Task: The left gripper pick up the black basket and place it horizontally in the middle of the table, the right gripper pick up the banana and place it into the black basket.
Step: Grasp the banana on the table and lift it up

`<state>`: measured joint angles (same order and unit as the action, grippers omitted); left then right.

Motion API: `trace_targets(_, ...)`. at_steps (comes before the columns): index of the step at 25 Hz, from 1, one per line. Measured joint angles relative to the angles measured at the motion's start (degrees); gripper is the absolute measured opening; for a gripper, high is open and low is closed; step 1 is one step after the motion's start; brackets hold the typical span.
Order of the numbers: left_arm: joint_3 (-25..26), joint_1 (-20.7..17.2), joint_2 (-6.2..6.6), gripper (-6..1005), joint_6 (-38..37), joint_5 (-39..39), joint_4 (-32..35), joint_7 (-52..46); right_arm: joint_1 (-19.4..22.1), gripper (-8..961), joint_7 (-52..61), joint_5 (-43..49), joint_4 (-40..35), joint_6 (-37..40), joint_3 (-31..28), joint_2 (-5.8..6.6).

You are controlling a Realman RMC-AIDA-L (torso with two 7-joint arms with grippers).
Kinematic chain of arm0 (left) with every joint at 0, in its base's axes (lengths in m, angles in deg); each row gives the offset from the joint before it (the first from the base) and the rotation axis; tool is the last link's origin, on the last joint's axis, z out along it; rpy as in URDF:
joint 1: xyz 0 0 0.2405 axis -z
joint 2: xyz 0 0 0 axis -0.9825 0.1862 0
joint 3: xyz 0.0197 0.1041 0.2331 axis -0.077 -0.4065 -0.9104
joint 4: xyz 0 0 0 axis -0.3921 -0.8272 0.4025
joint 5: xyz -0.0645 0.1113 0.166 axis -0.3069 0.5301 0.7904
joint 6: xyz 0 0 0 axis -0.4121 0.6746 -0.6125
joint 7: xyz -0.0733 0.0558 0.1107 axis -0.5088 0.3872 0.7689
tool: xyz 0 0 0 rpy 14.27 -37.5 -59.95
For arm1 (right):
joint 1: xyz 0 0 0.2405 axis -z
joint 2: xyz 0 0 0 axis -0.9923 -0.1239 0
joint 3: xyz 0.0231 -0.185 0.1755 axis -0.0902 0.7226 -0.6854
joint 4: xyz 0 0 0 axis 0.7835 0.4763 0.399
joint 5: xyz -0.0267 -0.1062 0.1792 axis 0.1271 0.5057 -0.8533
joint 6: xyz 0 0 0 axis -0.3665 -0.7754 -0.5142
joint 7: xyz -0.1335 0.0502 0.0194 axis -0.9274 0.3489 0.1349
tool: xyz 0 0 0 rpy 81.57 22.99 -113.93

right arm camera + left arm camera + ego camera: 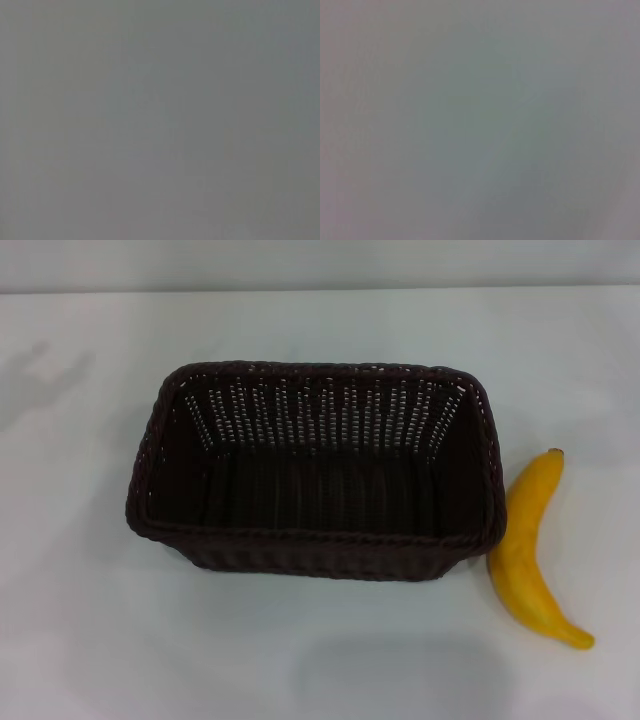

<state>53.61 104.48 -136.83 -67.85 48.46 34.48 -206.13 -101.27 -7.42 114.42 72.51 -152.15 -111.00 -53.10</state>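
Note:
The black basket (315,470), a dark woven wicker box with slotted sides and a braided rim, stands upright and empty near the middle of the white table (90,620), its long side running left to right. The yellow banana (532,550) lies on the table just right of the basket, close to its right wall, brown tip pointing away from me. Neither gripper appears in the head view. Both wrist views show only a plain grey surface, with no fingers and no object.
White table surface surrounds the basket on all sides. The table's far edge (320,288) runs along the top of the head view, with a pale wall behind it.

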Motion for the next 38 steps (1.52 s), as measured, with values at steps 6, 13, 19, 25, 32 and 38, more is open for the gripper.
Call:
trace_targets(6, 0.21, -3.76, -2.46, 894, 1.23, -9.61, -3.04, 10.20, -1.53, 839, 8.92, 11.15, 3.94, -5.70, -0.06, 3.22)
trace_targets(13, 0.62, -7.89, -4.76, 894, 1.15, -13.54, -4.69, 19.28, -6.29, 839, 24.51, 29.86, 12.37, -15.08, -0.10, 3.51)
trace_targets(19, 0.31, -9.59, -4.80, 894, 0.96, -12.76, -5.82, 23.39, -12.73, 838, 37.00, 43.09, 14.02, -23.68, 0.42, 3.25)
trace_targets(25, 0.15, -9.45, -4.11, 894, 0.91, -11.85, -7.66, 26.52, -16.72, 838, 39.76, 58.18, 14.05, -29.61, 1.03, 1.19)
trace_targets(32, 0.39, -9.76, -3.24, 894, 0.90, -11.72, -9.36, 29.15, -19.93, 838, 40.51, 68.39, 14.60, -36.00, 4.21, -2.47)
trace_targets(38, 0.59, -9.07, -2.94, 894, 0.92, -11.92, -10.10, 29.90, -20.05, 838, 42.10, 68.82, 19.81, -40.32, 13.45, -8.18)
